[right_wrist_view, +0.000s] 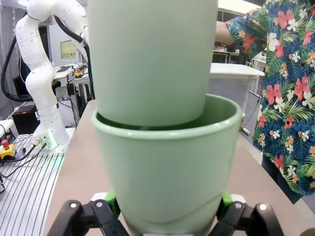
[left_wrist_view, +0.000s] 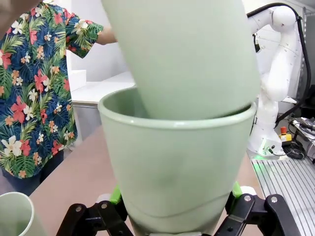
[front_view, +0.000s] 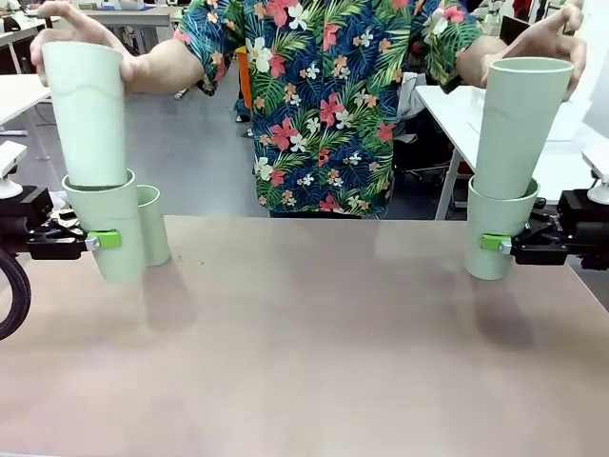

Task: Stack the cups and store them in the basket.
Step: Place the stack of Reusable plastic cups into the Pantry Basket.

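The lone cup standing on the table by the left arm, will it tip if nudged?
Probably: the cup is tall and narrows toward its base, so a push near the rim likely topples it. It looks like thin plastic, so likely light. Tipped, it may roll.

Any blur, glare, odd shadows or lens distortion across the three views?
Front view: even, diffuse light; faint soft shadows on the table below the left-gripped cup and right-gripped cup; nothing blurred. Left wrist view: wide-angle stretch makes the left-gripped cup loom; no glare on its matte plastic. Right wrist view: same stretch on the right-gripped cup.
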Controlling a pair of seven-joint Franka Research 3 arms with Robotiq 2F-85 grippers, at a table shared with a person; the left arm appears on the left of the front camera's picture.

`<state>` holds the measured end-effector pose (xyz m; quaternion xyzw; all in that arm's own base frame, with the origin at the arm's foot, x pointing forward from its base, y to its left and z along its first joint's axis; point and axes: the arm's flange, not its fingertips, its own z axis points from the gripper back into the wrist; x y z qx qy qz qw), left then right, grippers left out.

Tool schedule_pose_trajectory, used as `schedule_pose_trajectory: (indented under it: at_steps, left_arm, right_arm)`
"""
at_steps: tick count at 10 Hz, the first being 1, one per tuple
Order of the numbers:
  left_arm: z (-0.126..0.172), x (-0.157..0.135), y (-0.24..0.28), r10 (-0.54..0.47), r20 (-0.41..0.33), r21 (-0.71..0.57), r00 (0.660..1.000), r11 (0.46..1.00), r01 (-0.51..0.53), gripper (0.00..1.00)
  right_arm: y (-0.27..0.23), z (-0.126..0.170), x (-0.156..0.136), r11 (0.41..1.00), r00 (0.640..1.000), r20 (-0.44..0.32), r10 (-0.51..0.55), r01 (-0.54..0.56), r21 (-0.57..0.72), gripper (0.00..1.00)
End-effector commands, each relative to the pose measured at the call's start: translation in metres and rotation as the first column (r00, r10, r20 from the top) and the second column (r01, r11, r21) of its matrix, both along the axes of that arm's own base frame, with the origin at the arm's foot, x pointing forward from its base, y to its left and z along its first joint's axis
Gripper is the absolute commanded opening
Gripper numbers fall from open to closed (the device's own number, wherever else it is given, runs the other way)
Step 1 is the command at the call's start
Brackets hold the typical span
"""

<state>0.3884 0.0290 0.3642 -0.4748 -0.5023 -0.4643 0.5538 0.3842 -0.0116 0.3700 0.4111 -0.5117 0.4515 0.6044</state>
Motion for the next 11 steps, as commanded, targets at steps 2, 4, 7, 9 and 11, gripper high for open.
schedule_pose_trajectory:
  at_steps: [2,4,7,9,11]
  left_arm:
    - [0.0019,-0.0001,0.0006,0.000,0.005,-0.005,1.000,1.000,0.000,0.87]
    - [0.0019,-0.0001,0.0006,0.000,0.005,-0.005,1.000,1.000,0.000,0.87]
    - [0.0019,-0.0001,0.0006,0.000,0.005,-0.005,1.000,1.000,0.000,0.87]
    - [0.0019,-0.0001,0.0006,0.000,0.005,-0.005,1.000,1.000,0.000,0.87]
    - [0.0019,-0.0001,0.0006,0.000,0.005,-0.005,1.000,1.000,0.000,0.87]
  right_arm:
    - [0.0005,0.0020,0.0000,1.000,1.000,0.005,0.001,-0.001,-0.001,0.85]
    - [0.0005,0.0020,0.0000,1.000,1.000,0.005,0.001,-0.001,-0.001,0.85]
    - [0.0005,0.0020,0.0000,1.000,1.000,0.005,0.001,-0.001,-0.001,0.85]
    - [0.0005,0.0020,0.0000,1.000,1.000,0.005,0.001,-0.001,-0.001,0.85]
    - [0.0005,0.0020,0.0000,1.000,1.000,0.005,0.001,-0.001,-0.001,0.85]
